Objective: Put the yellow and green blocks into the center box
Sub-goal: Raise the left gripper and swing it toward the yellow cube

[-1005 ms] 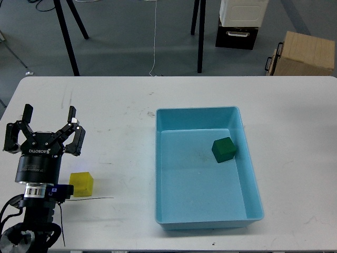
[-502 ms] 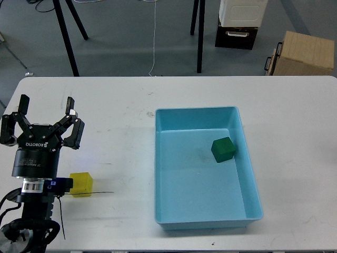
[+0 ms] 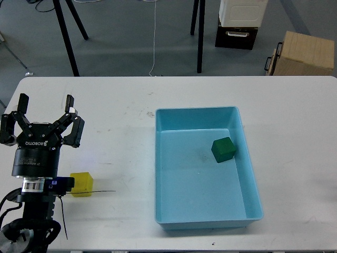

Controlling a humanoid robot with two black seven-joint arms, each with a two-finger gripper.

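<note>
A light blue box (image 3: pixel 253 208) sits on the white table, right of centre. A green block (image 3: pixel 223 149) lies inside it near the right wall. A yellow block (image 3: pixel 82 183) lies on the table at the lower left. My left gripper (image 3: pixel 45 104) is open and empty, its fingers pointing to the far side, above and behind the yellow block and partly hiding the block's left edge with its wrist. My right gripper is out of view.
The white table (image 3: pixel 121 105) spans the view. A thin black cable (image 3: pixel 89 192) tie sticks out from my left gripper's wrist by the yellow block. Beyond the far edge stand black tripod legs (image 3: pixel 68 37), a black-and-white case (image 3: pixel 239 21) and a wooden cabinet (image 3: pixel 304 52).
My left gripper has moved up and slightly to the left in the view, away from the yellow block. The blocks and the box have not moved.
</note>
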